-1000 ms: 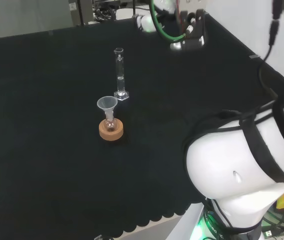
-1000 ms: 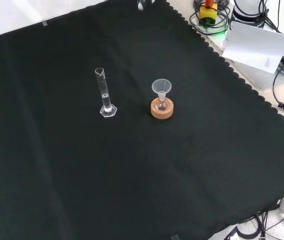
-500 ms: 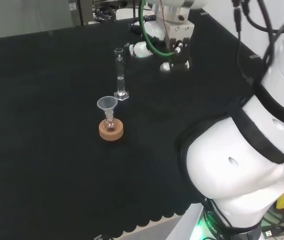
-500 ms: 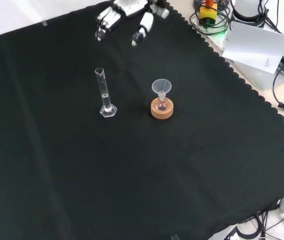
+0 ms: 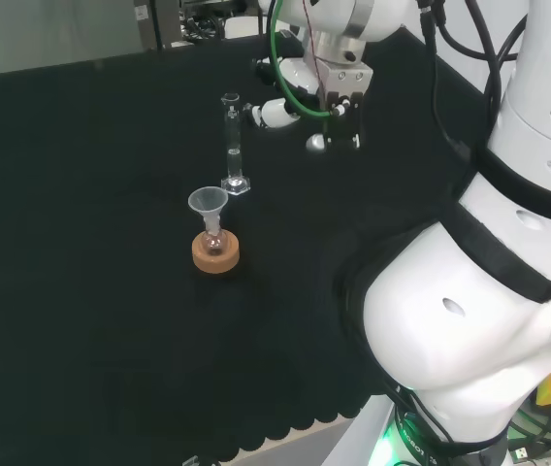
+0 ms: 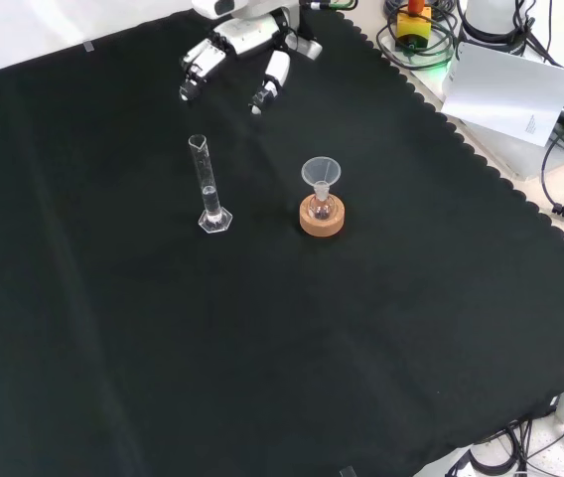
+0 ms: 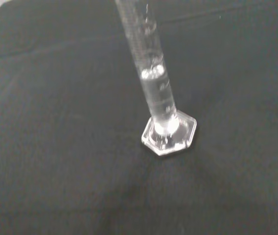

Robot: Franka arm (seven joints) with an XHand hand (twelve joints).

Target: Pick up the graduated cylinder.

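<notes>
Count on the black cloth (image 6: 381, 328): 1 graduated cylinder (image 6: 206, 184), 1 small flask (image 6: 322, 208) on 1 cork ring (image 6: 322, 221), 1 funnel (image 6: 321, 173) seated in the flask's neck.

The cylinder stands upright on its six-sided foot, near the middle of the cloth. In the front view it is left of the cork ring, apart from it; in the head view the cylinder (image 5: 232, 141) stands farther off than the ring (image 5: 215, 253). In the wrist view the cylinder (image 7: 154, 81) holds clear liquid in its lower part, with the surface well above the foot. Its top is cut off at that view's edge, and the marks on the tube are too faint to read.

My hand (image 6: 245, 38) hangs above the cloth beyond the cylinder's top in the front view, fingers (image 6: 195, 76) spread and reaching down toward it, holding nothing and touching nothing. In the head view my hand (image 5: 300, 105) is just right of the cylinder's rim, with a gap between.

Hard to make out: the flask's contents; I can't tell what is in it. My palm is partly hidden by the wrist in the head view.
</notes>
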